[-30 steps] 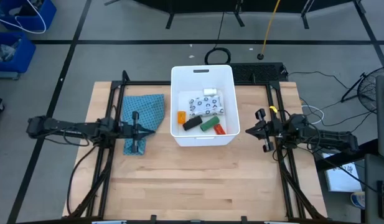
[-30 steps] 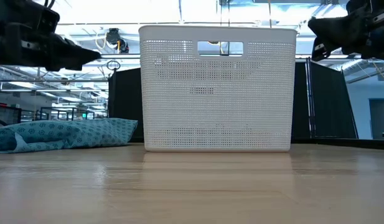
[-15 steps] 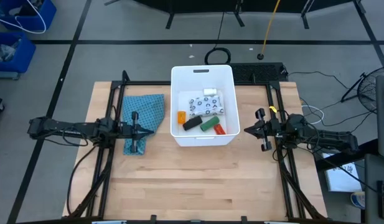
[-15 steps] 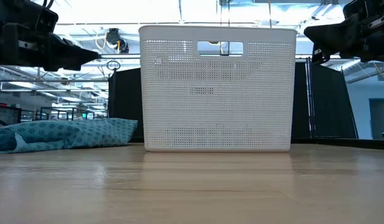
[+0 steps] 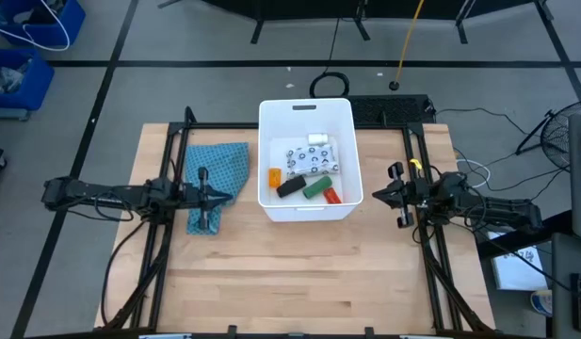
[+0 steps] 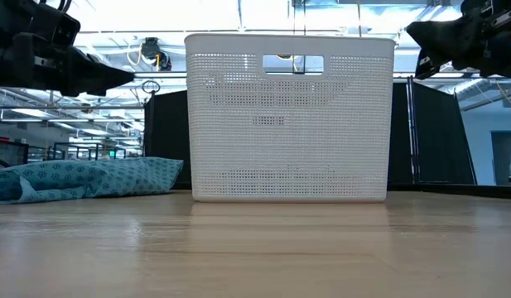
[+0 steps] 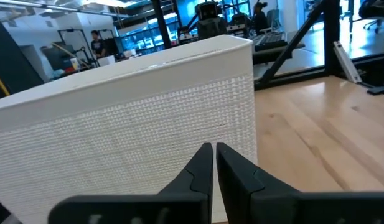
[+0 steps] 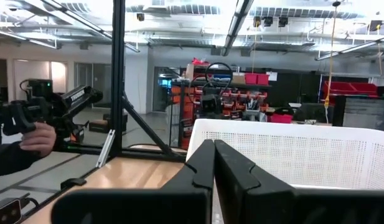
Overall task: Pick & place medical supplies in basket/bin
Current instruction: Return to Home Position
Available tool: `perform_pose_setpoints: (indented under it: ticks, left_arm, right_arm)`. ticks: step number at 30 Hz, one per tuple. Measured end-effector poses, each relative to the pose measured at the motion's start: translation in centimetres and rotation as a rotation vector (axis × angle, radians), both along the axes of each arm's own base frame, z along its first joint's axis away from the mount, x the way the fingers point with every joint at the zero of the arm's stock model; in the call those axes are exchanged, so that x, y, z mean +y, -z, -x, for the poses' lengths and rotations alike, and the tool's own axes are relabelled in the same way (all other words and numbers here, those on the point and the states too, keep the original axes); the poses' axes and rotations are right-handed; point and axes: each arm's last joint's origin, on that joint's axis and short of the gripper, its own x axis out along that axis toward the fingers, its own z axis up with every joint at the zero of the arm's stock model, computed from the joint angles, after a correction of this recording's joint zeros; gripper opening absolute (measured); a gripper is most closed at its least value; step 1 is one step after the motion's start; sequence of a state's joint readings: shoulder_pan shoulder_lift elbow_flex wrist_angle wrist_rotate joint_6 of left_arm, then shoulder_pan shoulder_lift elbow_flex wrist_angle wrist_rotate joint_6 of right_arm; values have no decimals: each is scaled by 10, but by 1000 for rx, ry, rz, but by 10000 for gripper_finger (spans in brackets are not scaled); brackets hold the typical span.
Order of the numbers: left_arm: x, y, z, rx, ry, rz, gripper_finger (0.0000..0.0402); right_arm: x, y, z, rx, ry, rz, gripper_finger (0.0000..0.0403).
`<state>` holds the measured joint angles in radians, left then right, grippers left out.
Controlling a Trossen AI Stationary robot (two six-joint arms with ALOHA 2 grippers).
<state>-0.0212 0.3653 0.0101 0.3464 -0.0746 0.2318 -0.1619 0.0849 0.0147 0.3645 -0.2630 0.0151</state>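
Beside the bin (image 5: 265, 155) holding roughly 6 supplies (image 5: 312, 158): left gripper (image 5: 230, 196), right gripper (image 5: 377, 198), closed.

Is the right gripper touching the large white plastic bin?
Apart. The high view shows bare wooden table between the right gripper and the large white plastic bin.

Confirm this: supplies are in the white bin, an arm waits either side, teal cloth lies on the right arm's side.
Wrong side: the high view shows the teal cloth by the left arm, beside the white bin. The rest holds.
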Motion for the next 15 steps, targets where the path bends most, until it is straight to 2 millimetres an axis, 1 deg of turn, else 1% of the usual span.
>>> perform_pose_setpoints:
  ticks: [9, 12, 15]
  left_arm:
    - [0, 0, 0, -2, -5, 5, 3]
    - [0, 0, 0, -2, -5, 5, 7]
    - [0, 0, 0, -2, -5, 5, 22]
  right_arm:
    - [0, 2, -1, 19, -1, -3, 0]
    - [0, 2, -1, 19, 0, -3, 0]
    - [0, 2, -1, 20, -1, -3, 0]
